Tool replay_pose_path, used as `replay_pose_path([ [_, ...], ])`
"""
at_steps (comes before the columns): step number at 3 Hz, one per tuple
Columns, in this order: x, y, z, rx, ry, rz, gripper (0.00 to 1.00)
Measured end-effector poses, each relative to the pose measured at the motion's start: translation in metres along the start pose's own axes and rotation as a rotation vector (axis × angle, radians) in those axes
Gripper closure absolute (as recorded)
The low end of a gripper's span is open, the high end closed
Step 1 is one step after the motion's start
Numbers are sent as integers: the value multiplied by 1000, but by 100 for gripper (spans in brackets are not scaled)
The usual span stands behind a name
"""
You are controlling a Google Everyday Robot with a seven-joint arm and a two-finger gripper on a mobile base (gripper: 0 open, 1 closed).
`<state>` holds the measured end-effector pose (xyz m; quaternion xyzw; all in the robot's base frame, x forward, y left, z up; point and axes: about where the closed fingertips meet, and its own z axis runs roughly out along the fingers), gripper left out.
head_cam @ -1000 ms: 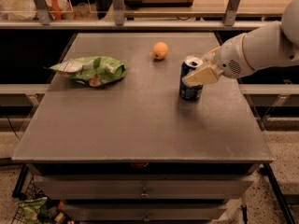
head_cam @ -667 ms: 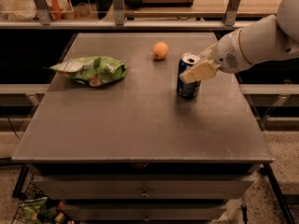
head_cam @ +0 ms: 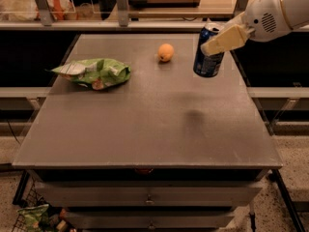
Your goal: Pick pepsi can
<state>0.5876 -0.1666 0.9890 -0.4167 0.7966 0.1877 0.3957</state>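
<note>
Dark blue pepsi can (head_cam: 207, 62) hangs in the air at the far right of the grey table (head_cam: 145, 124), slightly tilted, its shadow on the tabletop below. The gripper (head_cam: 212, 41) clamps it near the top, cream fingers (head_cam: 226, 38) closed against its sides. An orange fruit (head_cam: 165, 52) sits just left; a green chip bag (head_cam: 94, 72) lies further left.

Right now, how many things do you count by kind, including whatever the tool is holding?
Can: 1, gripped by the tool in the air over the table, right rear.
Orange: 1, on the table.
Bag: 1, green, on the table.
Total: 3
</note>
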Motion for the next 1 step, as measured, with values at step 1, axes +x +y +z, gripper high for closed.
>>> replay_pose_path([
  [1, 0, 0, 0, 0, 0, 0, 100],
])
